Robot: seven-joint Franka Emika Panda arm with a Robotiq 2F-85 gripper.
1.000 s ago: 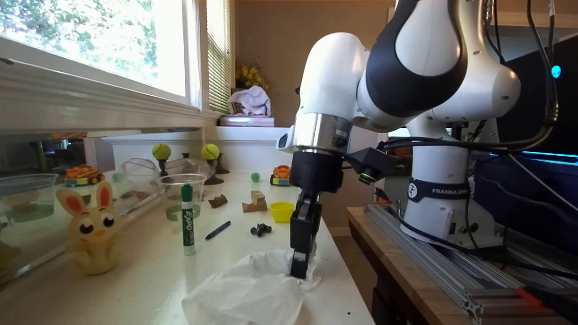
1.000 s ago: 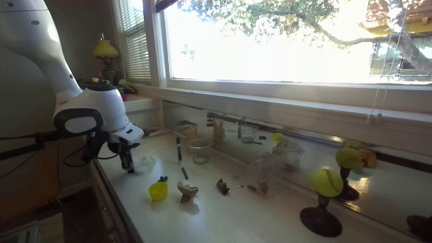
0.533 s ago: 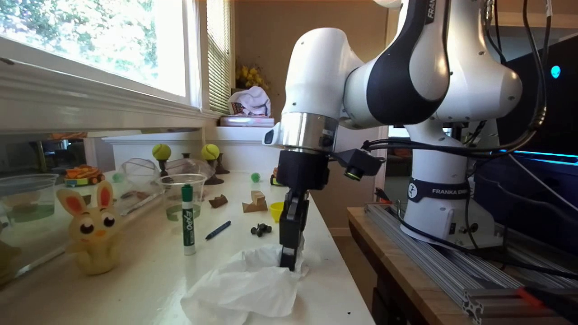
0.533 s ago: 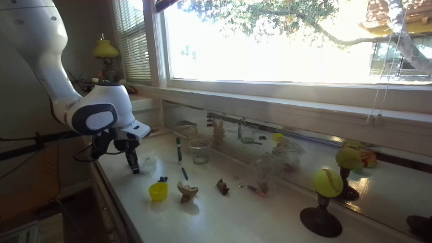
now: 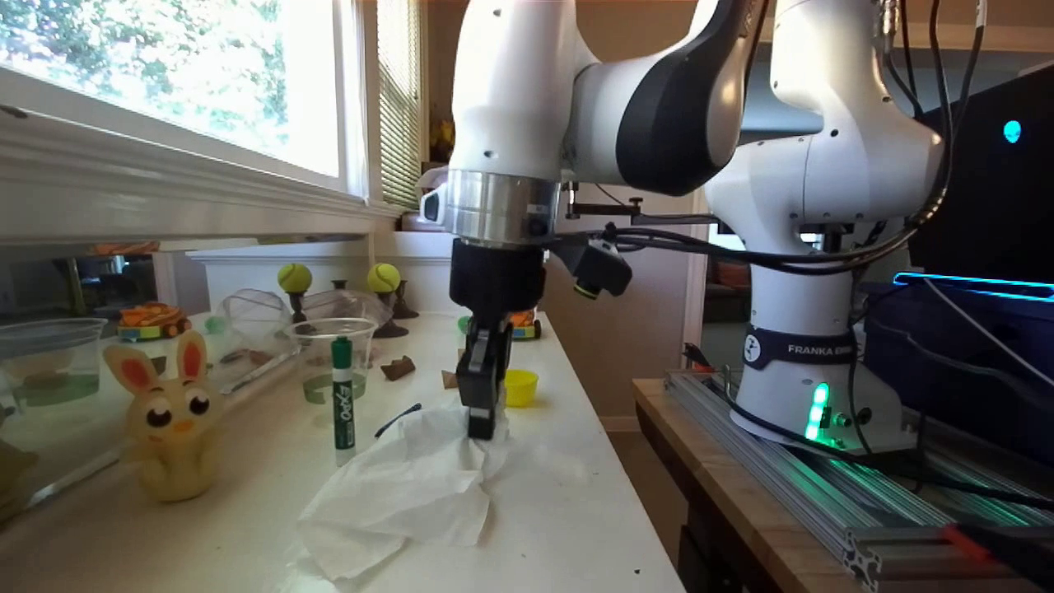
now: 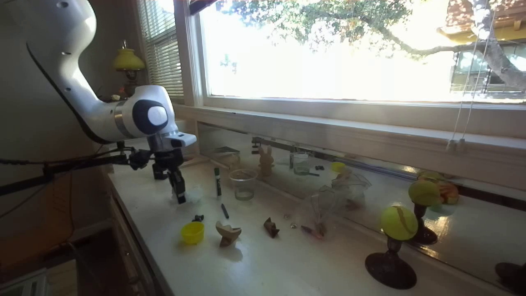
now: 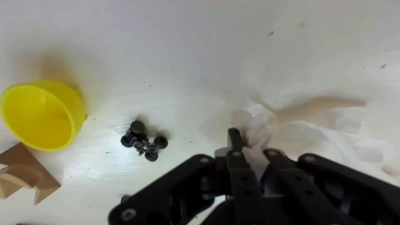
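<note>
We've got the fingers (image 7: 235, 139) pinched narrow on a thin, crumpled white tissue (image 5: 403, 494) that trails toward eight o'clock over the glossy bench (image 5: 576, 502) in an exterior view. In the wrist view, a chunky-wheeled black toy (image 7: 142, 144) sits at nine o'clock, smooth round yellow cup (image 7: 43, 115) further out.

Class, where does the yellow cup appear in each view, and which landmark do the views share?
In an exterior view: the yellow cup is a little below centre, right of the gripper.
In an exterior view: the yellow cup is lower left, below the gripper; its mirror reflection lies up and right.
In the wrist view: the yellow cup is at the left edge, mid-height; the gripper shows at lower right.
Shared landmark: the gripper.
</note>
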